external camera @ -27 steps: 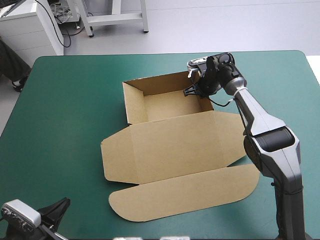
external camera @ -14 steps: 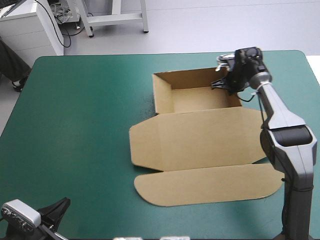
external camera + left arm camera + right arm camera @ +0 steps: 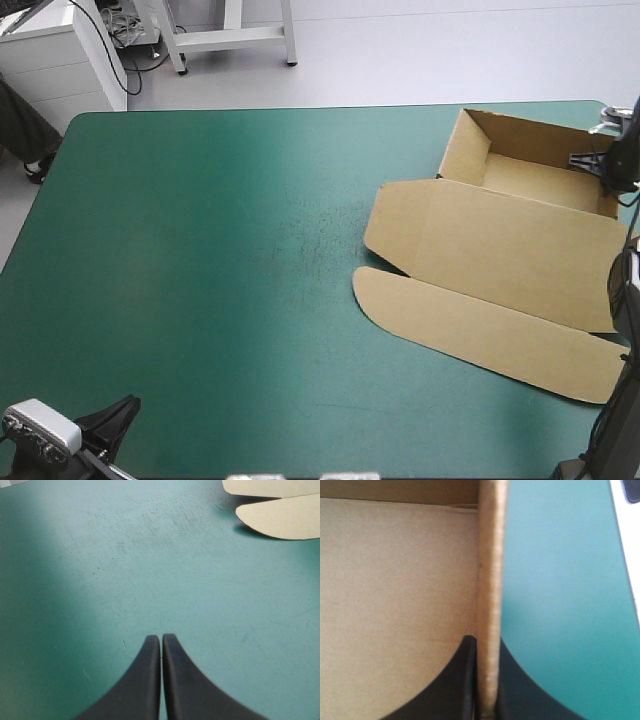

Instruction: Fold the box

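The brown box (image 3: 520, 250) lies at the table's right side as an open tray with raised walls, its lid and rounded flap spread flat toward the front. My right gripper (image 3: 600, 163) sits at the tray's right wall near the table's right edge. In the right wrist view my right gripper (image 3: 486, 680) is shut on that wall (image 3: 490, 605), one black finger inside the tray, one outside. My left gripper (image 3: 161, 652) is shut and empty, low over bare teal-green cover, with the box's rounded flap (image 3: 280, 520) far ahead of it.
The teal-green cover (image 3: 200, 280) stretches bare across the left and middle of the table. The box reaches close to the table's right edge (image 3: 625, 130), and the lid's far corner lies under the right arm.
My right gripper has dragged the box from the table's middle far over to the right side, turning it slightly. The left gripper has stayed at the front left corner.
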Tool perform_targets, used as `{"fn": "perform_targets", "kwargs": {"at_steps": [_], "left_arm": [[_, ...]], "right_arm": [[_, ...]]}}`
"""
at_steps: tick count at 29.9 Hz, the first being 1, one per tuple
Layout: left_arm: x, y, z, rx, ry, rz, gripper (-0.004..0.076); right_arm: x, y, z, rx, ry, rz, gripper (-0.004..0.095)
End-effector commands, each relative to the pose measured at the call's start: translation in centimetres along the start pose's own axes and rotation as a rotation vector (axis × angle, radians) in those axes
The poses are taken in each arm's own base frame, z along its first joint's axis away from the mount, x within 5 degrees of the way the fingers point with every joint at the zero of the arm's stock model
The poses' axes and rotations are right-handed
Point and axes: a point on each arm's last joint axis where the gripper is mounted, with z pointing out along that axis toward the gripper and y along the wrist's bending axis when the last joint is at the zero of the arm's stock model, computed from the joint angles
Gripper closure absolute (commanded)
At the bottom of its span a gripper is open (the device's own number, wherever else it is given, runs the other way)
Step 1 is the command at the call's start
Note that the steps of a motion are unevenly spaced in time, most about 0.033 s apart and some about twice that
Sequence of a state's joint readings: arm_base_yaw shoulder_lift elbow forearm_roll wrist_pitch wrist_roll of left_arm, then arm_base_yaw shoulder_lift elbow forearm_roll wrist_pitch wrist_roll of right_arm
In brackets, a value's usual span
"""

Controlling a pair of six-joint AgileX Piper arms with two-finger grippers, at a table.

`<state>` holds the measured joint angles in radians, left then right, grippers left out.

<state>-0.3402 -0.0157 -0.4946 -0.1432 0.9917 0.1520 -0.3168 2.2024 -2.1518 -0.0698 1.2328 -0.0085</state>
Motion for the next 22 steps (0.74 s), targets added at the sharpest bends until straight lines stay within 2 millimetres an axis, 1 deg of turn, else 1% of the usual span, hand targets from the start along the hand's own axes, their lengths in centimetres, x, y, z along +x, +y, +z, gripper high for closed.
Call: {"fn": "perform_targets", "kwargs": {"at_steps": [1,4,7,11,14,17,18,22], "left_arm": [[-1.1,0.0,-0.6,0.001,-0.104,-0.012,0.0731],[-1.1,0.0,-0.6,0.001,-0.104,-0.012,0.0731],[-1.1,0.0,-0.6,0.001,-0.104,-0.012,0.0731],[-1.1,0.0,-0.6,0.001,-0.104,-0.012,0.0731],[-1.1,0.0,-0.6,0.001,-0.104,-0.012,0.0731],[-1.1,0.0,-0.6,0.001,-0.104,-0.012,0.0731],[-1.1,0.0,-0.6,0.001,-0.104,-0.012,0.0731],[-1.1,0.0,-0.6,0.001,-0.104,-0.012,0.0731]], "right_arm": [[0.0,-4.0,-4.3,0.064,-0.072,0.046,0.0928],[0.3,-5.8,-4.2,0.079,-0.068,0.077,0.0928],[0.5,-7.0,-4.2,0.09,-0.065,0.101,0.0928],[0.6,-7.7,-4.1,0.09,-0.062,0.097,0.0918],[0.6,-7.7,-4.1,0.052,-0.064,0.07,0.0879],[0.6,-7.5,-3.4,-0.014,-0.062,0.048,0.0791],[0.6,-7.4,-3.3,-0.023,-0.06,0.042,0.0745],[0.6,-7.5,-3.1,-0.015,-0.056,0.018,0.0503]]}}
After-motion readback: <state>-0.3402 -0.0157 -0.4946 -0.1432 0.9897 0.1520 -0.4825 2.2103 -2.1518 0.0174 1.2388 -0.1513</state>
